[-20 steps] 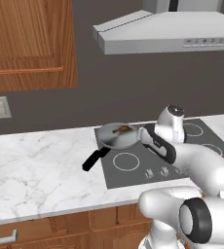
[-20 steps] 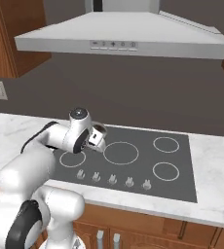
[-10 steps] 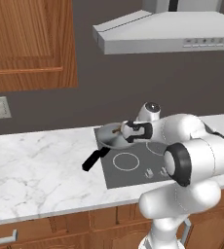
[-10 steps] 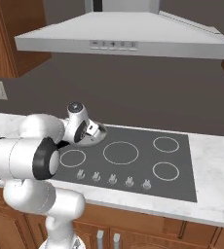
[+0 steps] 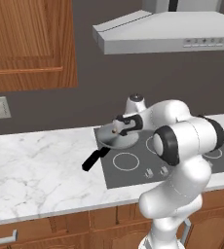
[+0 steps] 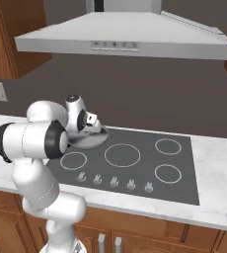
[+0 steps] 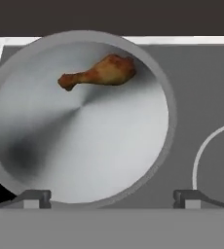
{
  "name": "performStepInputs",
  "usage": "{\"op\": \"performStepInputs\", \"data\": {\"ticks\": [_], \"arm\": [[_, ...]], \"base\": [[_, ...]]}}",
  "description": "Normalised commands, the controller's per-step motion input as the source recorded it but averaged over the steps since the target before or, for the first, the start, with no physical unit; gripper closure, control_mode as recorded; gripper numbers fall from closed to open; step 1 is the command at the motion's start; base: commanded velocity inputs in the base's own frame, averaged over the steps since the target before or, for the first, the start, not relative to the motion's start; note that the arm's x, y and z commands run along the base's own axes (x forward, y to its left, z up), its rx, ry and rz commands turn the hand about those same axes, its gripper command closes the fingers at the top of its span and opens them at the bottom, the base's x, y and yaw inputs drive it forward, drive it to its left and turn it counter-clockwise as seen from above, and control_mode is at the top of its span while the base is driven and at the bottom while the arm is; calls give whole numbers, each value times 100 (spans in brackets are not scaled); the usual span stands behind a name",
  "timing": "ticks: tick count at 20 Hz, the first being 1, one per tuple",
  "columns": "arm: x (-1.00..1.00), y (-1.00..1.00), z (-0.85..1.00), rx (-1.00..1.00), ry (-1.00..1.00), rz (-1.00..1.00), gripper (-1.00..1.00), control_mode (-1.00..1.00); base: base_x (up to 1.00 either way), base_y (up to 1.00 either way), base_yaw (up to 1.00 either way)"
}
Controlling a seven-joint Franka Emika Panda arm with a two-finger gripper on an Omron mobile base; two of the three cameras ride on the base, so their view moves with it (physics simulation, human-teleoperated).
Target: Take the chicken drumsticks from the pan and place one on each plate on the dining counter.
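Note:
A round grey pan point(image 7: 84, 146) lies under my hand, and one golden-brown drumstick point(image 7: 102, 73) rests near its far rim. The pan point(image 5: 109, 142) sits on the cooktop's back left burner, with its black handle point(image 5: 93, 159) reaching out over the marble. My gripper point(image 7: 111, 199) hovers above the pan's near side, open, its fingertips point(image 7: 36, 198) wide apart with nothing between them. From the base cameras the gripper point(image 5: 120, 127) point(image 6: 92, 121) hangs just above the pan point(image 6: 88, 142). The second drumstick, the plates and the dining counter are out of view.
The dark grey cooktop point(image 6: 135, 163) is set in a marble counter point(image 5: 36, 170) against a dark wall. A range hood point(image 6: 125, 39) hangs overhead, and a wooden cabinet point(image 5: 26, 44) is up on the left. A burner ring point(image 7: 206, 160) lies beside the pan.
The arm has swung left, carrying the gripper from over the middle of the cooktop to above the pan. The pan has stayed put.

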Motion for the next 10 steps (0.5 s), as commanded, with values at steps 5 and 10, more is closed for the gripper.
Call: {"op": "performStepInputs", "data": {"ticks": [5, 10], "arm": [[32, 3, -6, -27, 4, 33, -100, -100], [29, 0, -8, -17, 7, 31, -100, -100]], "base": [[0, 0, 0], [0, 0, 0]]}}
